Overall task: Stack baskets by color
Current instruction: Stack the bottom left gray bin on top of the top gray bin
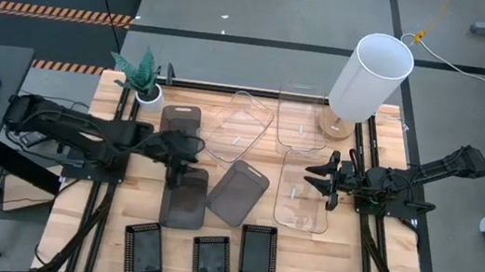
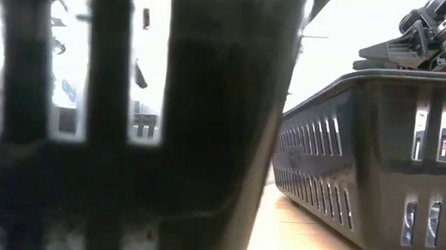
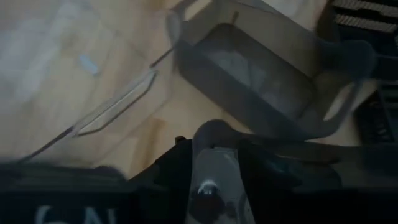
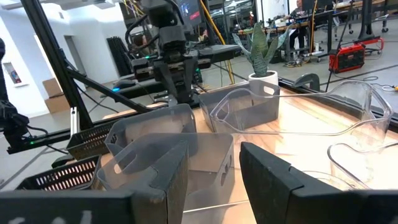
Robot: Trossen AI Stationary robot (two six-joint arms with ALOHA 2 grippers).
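Left fingers: hanging over the upper rim of the grey basket (image 1: pixel 185 197) at centre-left of the high view; left gripper (image 1: pixel 185 159) reading as parted, with a narrow gap, nothing seen clamped between the pads.
Right fingers: standing apart on the right gripper (image 1: pixel 329 177), right of centre in the high view, holding nothing, pointing at the clear bin (image 1: pixel 303 193) just beside them.
Clear bins: sitting in the upper middle and centre-right of the high view, largest of the lot; likely light, thin-walled and slick, best pinched at a rim or handle cut-out.
Grey baskets: one at upper centre-left beside the potted plant (image 1: pixel 143 76), one under the left gripper, a third grey basket (image 1: pixel 237 192) lying angled just right of it; looking stiff yet light, probably sliding easily on wood, so gripping the short-end wall seems safest.
Black mesh trays: lining the bottom centre (image 1: pixel 206 260), smallest, flat, light; slotted walls offering edge holds.
White cylinder: standing upper right (image 1: pixel 370 75), not part of sorting.
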